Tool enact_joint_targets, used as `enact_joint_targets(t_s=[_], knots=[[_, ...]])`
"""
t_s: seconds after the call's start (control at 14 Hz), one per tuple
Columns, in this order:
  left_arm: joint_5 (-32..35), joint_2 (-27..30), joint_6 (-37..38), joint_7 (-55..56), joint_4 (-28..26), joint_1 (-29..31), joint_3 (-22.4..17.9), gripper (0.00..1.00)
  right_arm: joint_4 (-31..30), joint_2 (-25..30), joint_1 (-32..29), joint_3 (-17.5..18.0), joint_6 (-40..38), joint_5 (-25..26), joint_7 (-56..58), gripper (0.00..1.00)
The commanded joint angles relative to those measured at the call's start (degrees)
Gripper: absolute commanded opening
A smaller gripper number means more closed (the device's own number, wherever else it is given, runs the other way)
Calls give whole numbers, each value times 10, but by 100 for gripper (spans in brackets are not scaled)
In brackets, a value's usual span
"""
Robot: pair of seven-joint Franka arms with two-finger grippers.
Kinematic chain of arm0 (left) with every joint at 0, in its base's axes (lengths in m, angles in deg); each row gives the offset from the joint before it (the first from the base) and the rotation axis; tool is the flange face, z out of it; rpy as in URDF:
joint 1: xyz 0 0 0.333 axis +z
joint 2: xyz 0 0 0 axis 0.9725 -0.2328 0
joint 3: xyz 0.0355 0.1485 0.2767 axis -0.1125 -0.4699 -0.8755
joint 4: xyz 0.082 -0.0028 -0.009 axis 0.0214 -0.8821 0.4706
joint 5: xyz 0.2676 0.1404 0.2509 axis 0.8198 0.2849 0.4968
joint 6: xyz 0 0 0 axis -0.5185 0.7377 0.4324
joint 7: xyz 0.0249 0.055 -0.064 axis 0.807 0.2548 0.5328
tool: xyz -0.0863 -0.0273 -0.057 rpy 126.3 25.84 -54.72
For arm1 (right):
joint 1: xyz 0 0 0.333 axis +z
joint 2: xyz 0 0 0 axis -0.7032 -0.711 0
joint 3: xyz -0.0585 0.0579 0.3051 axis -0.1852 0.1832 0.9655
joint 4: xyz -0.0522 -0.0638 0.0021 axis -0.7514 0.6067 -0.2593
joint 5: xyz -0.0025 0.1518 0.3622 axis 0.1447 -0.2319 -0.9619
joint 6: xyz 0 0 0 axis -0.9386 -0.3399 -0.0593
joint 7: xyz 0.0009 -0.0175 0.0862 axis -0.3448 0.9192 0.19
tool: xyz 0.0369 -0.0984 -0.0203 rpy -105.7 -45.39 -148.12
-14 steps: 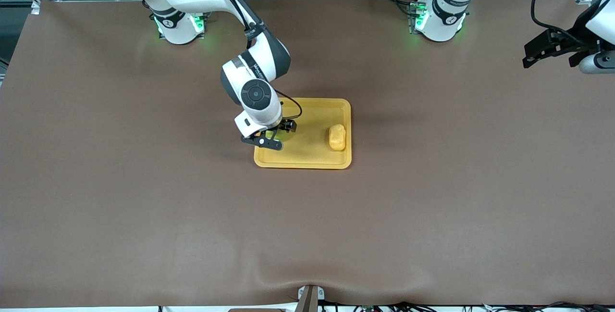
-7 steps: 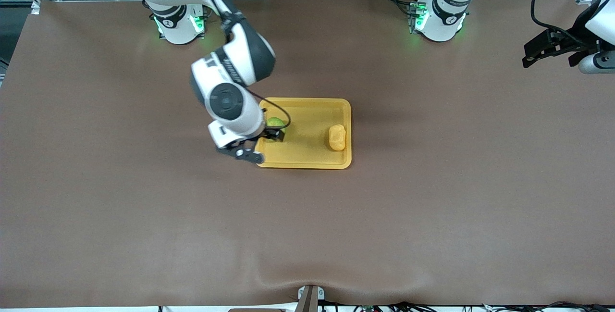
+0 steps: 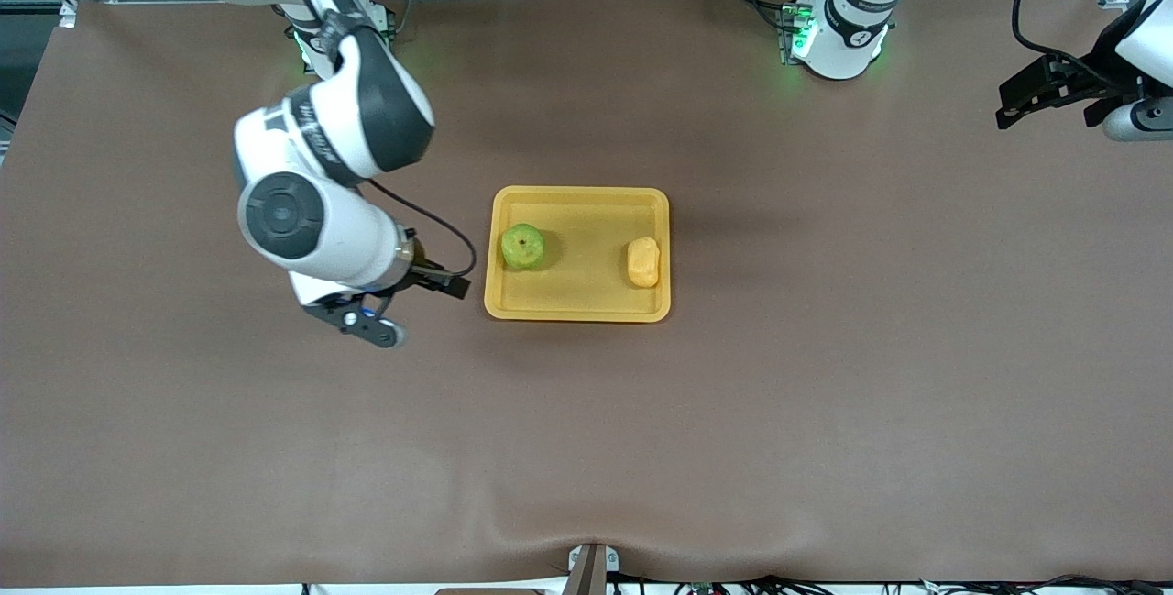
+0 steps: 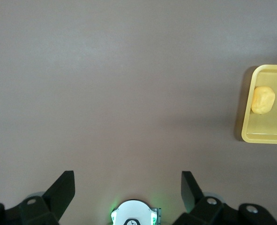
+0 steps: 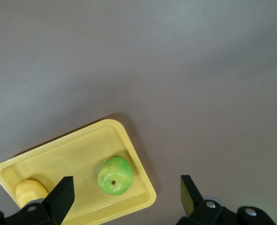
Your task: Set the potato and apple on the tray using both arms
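Observation:
The yellow-orange tray (image 3: 577,306) lies mid-table. The green apple (image 3: 522,247) sits in it at the right arm's end. The potato (image 3: 643,262) lies in it at the left arm's end. My right gripper (image 3: 412,306) is open and empty, in the air over bare table beside the tray. In the right wrist view the apple (image 5: 115,175), the potato (image 5: 29,191) and the tray (image 5: 72,150) show past my open right gripper (image 5: 126,201). My left gripper (image 3: 1045,104) waits open, high over the left arm's end of the table. The left wrist view (image 4: 127,192) shows the tray's end (image 4: 247,136) and potato (image 4: 263,99).
The brown table cover (image 3: 825,393) spreads around the tray. The arm bases with green lights (image 3: 838,36) stand along the table's edge away from the front camera. The left arm's base (image 4: 134,216) shows between the left gripper's fingers.
My right gripper has let go of the apple, which stays in the tray. It has drawn off the tray toward the right arm's end of the table. The left arm has not moved.

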Motion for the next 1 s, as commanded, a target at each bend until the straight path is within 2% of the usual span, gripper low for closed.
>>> enact_joint_targets(t_s=[0.0, 0.29, 0.57, 0.79, 0.93], knots=[[-7, 4, 5, -7, -1, 0, -1, 100, 30, -1, -57, 10, -38, 1, -1, 100], [-8, 5, 4, -7, -1, 0, -1, 100, 30, 31, -100, 10, -54, 4, 23, 100], [-8, 6, 5, -7, -2, 0, -1, 100, 28, 60, -144, 9, -75, 5, 150, 100], [-8, 8, 6, -8, -3, 0, 0, 100, 22, 85, -181, 10, -104, 34, 297, 100], [-8, 8, 6, -8, -3, -1, 0, 100, 20, 101, -197, 10, -113, 48, 336, 100]])
